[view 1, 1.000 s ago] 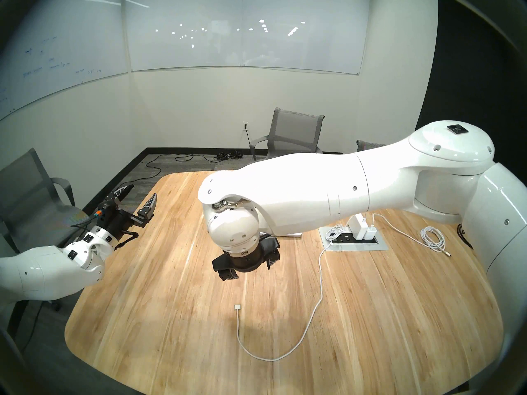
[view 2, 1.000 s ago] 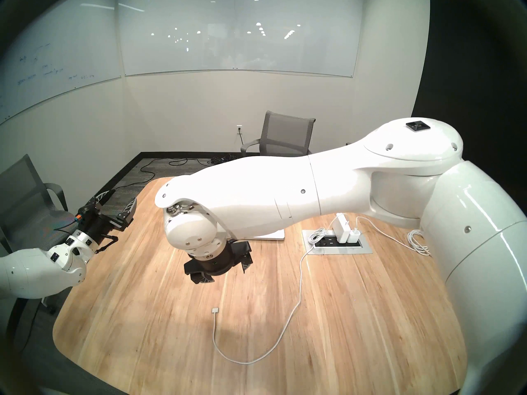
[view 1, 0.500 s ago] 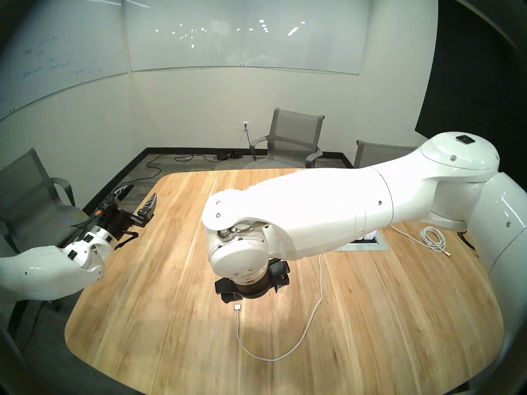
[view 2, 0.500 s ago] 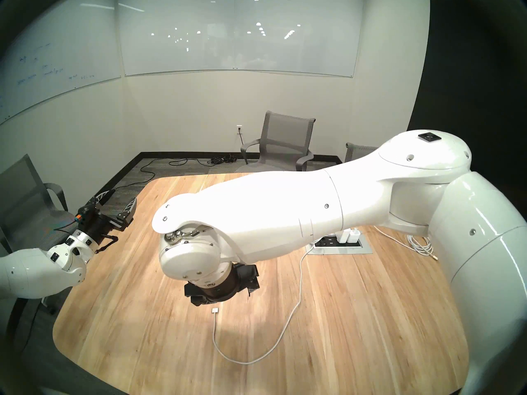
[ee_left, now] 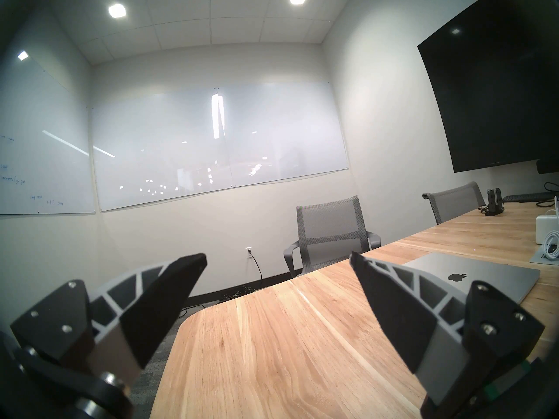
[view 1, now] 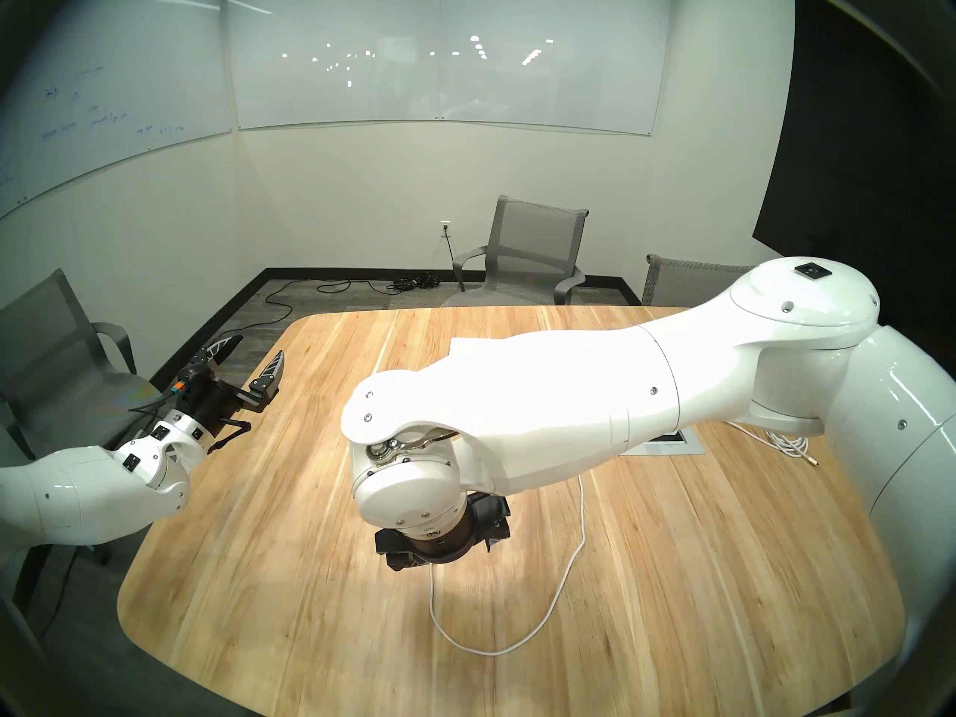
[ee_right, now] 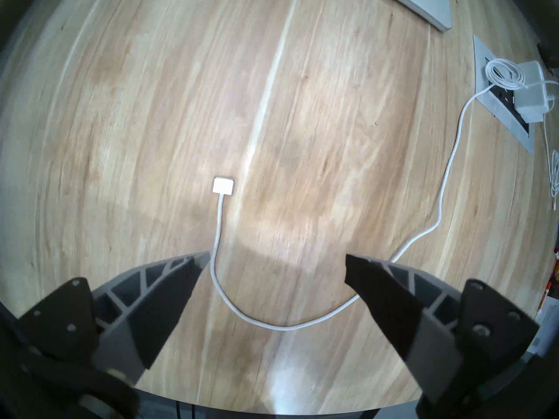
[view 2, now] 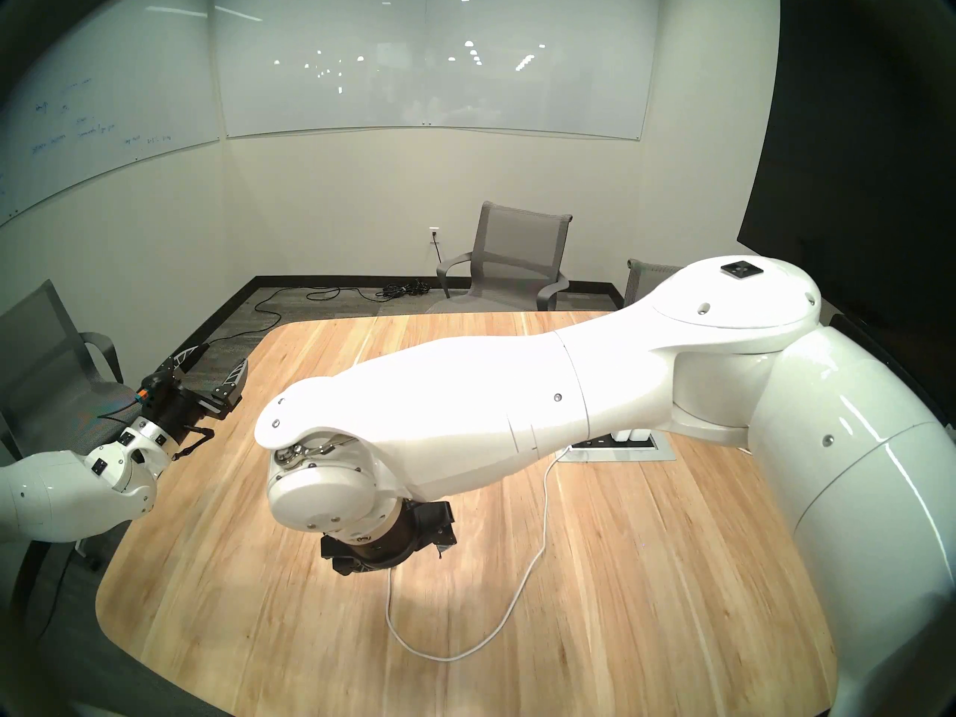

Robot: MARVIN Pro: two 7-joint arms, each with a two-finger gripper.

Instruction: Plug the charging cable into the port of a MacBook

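Right claw point(ee_right: 272, 261) points down over the desk point(view 1: 289, 545), fingers spread wide, nothing between them. Its wrist view shows the charging cable point(ee_right: 222, 246) lying flat on the wood below. The white connector tip point(ee_right: 224, 186) sits just beyond the fingertips, clear of both, not touched. From the connector the cord runs back between the two fingers, loops, passes behind the right-hand finger and climbs to the white power brick point(ee_right: 319, 92) plugged into the outlet panel point(ee_right: 484, 64) recessed in the desk. In the head views the claw body hides the connector; only the cord loop point(view 1: 491, 648) shows on the near side of it.

Left claw point(view 1: 247, 360) sits at the desk's left edge, well away from the connector, pointing forward and slightly up, fingers wide apart, empty.

MacBook point(ee_left: 472, 276) lies closed and flat on the desk, apple logo up, on the far side of the connector, with the outlet panel just beside it. Only one corner point(ee_right: 423, 7) of it shows at the top of the right wrist view. In the head views the right arm point(view 1: 543, 405) covers nearly all of it. Port edge too small to make out, cannot tell the slots apart.

A second coiled white cord point(view 1: 786, 442) lies past the outlet panel, partly behind the right arm.
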